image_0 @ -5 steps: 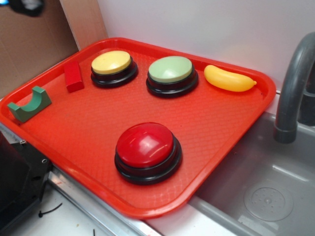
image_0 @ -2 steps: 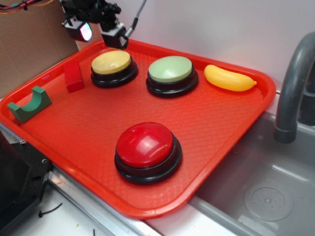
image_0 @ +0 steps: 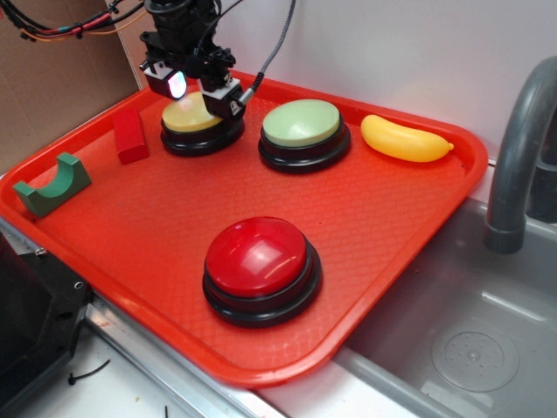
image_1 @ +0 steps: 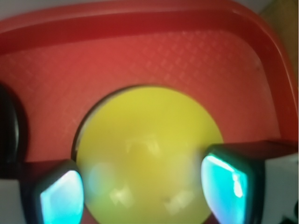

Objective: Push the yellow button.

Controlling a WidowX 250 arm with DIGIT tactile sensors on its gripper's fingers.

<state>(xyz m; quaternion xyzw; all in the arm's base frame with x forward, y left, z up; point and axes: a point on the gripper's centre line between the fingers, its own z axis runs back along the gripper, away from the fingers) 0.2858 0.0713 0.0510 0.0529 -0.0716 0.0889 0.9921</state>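
The yellow button point(image_0: 193, 117) is a pale-yellow dome on a black round base at the tray's far left. My gripper point(image_0: 200, 93) hangs directly over it, open, with one lit finger on each side of the dome and nothing held. In the wrist view the yellow button point(image_1: 149, 154) fills the centre, blurred and very close, and the gripper point(image_1: 145, 191) straddles it with its cyan-lit pads point(image_1: 223, 189) apart. Whether the fingers touch the dome I cannot tell.
On the red tray point(image_0: 383, 226) also stand a pale-green button point(image_0: 303, 126) right of the yellow one and a larger red button point(image_0: 259, 261) in front. A toy banana point(image_0: 405, 139), a red block point(image_0: 130, 135) and a green arch block point(image_0: 52, 185) lie around. A grey sink point(image_0: 470, 340) and faucet point(image_0: 513, 157) are at the right.
The arm has come into view from the upper left and dropped down and to the right, from behind the yellow button to directly over its dome. Nothing on the tray has moved.
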